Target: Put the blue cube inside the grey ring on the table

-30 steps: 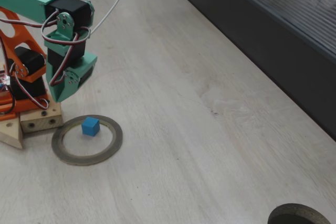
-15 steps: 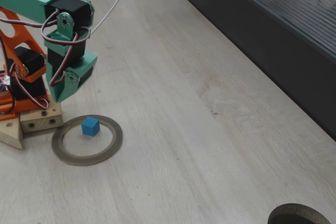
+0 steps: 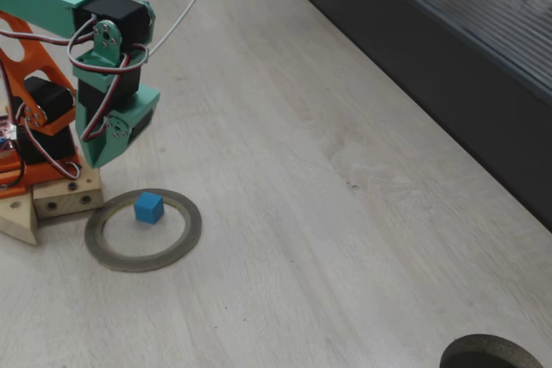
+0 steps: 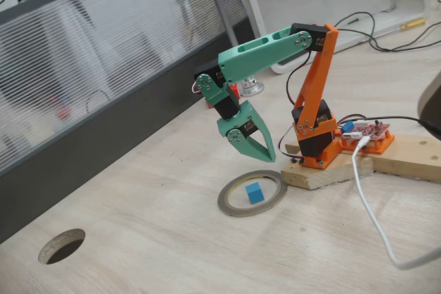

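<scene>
The blue cube (image 3: 148, 207) sits on the desk (image 3: 302, 213) inside the grey ring (image 3: 142, 230), lower left of frame. The tool (image 4: 256, 149), fingers together and empty, hangs above the ring. Placement looks done; only pulling away remains.

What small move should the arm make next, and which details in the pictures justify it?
Probably just lift a little further away and stop. The blue cube already sits inside the grey ring on the table, and the gripper hangs above the ring, holding nothing.
</scene>
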`<state>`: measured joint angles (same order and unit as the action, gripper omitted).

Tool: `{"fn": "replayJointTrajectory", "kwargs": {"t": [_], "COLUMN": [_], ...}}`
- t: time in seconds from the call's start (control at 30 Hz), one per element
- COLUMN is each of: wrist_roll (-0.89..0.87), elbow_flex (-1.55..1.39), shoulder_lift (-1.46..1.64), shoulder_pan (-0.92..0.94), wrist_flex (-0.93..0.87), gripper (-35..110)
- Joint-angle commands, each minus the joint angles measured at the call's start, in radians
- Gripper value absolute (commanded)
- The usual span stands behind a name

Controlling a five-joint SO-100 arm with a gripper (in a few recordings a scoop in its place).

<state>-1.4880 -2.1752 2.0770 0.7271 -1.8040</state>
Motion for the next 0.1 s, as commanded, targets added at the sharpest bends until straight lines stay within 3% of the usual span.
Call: {"fn": "replayJointTrajectory", "kwargs": {"t": [0.0, 0.07], "wrist_roll": [-0.005, -0.005], "elbow_flex": [0.006, 0.006], "shoulder_lift": [0.018, 0.018], "shoulder_pan": [0.012, 0.012], "wrist_flex": [-0.025, -0.025], "gripper": [1, 1]}}
